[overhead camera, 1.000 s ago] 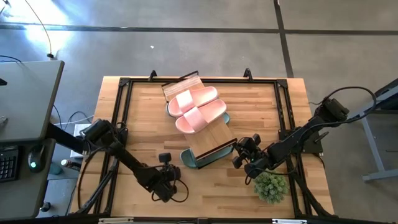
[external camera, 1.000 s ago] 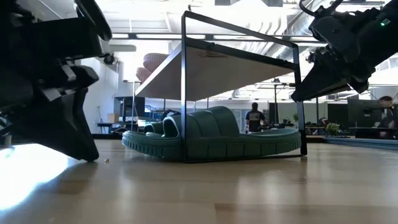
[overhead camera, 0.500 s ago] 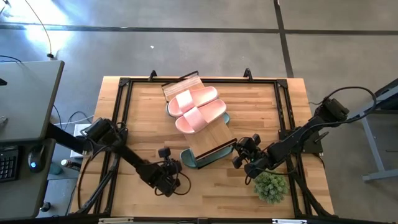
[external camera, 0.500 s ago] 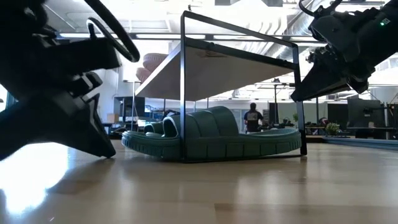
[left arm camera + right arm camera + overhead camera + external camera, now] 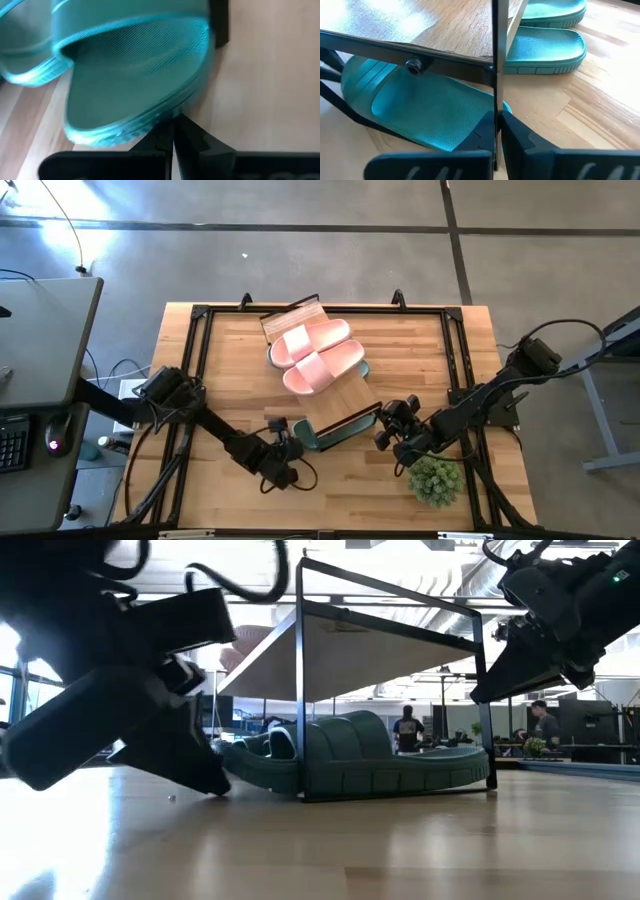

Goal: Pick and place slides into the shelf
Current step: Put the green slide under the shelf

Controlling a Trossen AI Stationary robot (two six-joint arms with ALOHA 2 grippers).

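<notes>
The shelf (image 5: 345, 402), a light plank on a thin black frame, stands slantwise mid-table. Two pink slides (image 5: 318, 355) lie on its top. A green slide (image 5: 308, 437) lies flat on the table under the shelf's near end, one end poking out; it fills the left wrist view (image 5: 135, 75). More green slides (image 5: 545, 47) lie farther under the shelf. My left gripper (image 5: 290, 450) is shut, low at the poking end. My right gripper (image 5: 383, 438) is shut on the shelf's near right corner leg (image 5: 494, 75). My left gripper meets the rim of the green slide's poking-out end (image 5: 165, 112) with its shut fingertips, slanting down from the table's near left. The slide lies on its sole on the table, its other end under the shelf. My right gripper's shut tips (image 5: 495, 120) are closed on the shelf's corner leg, partway up, slanting down from the table's right.
A small potted plant (image 5: 435, 480) stands near the table's near right corner, close in front of my right arm. A black frame (image 5: 200, 315) runs round the tabletop. Bare wood lies along the left and far right of the table.
My left gripper has moved a little way low over the table toward the shelf, up to the green slide's poking end, staying shut. My right gripper has kept still.
</notes>
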